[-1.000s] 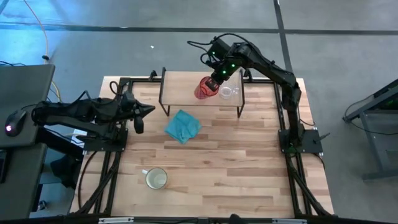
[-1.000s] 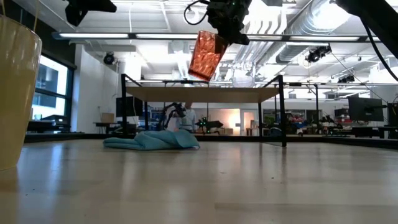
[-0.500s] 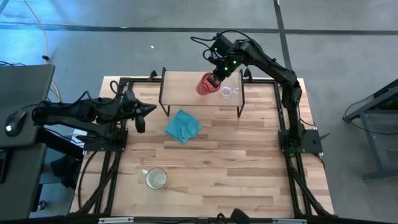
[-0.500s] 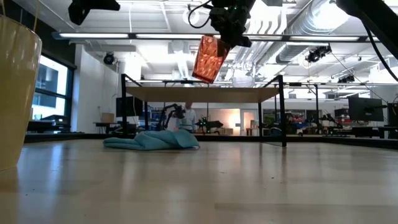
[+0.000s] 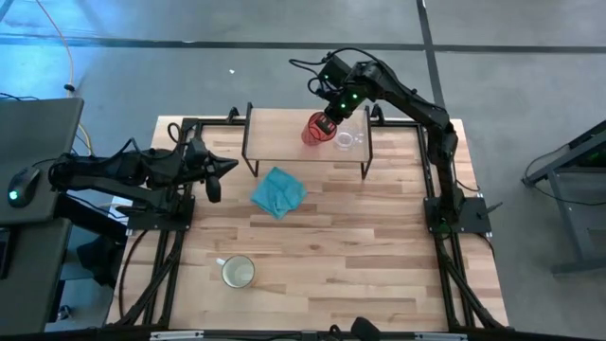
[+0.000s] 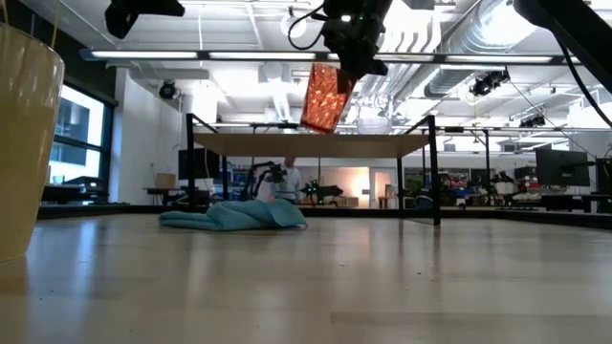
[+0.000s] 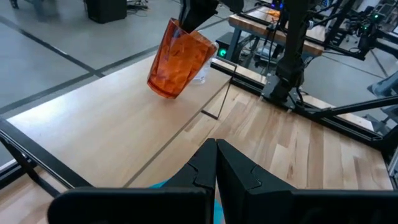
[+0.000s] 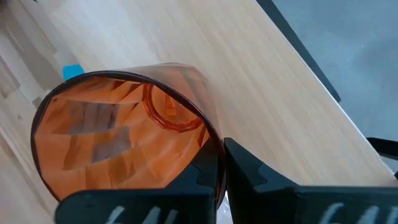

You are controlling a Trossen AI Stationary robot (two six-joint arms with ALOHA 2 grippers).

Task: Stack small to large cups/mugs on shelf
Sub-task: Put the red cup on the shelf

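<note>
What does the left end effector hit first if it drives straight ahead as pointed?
Probably the low light-wood shelf on black legs: in the left wrist view its top lies directly beyond the shut left end effector. The red translucent tumbler sits farther along, slightly off-line; depth is unclear.

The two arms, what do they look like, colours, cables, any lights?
Both arms are black, built of jointed segments. The right arm carries looped black cables and small green lights near its wrist. The left arm looks plain black. The left gripper has two angular black fingers; the right gripper looks the same.
</note>
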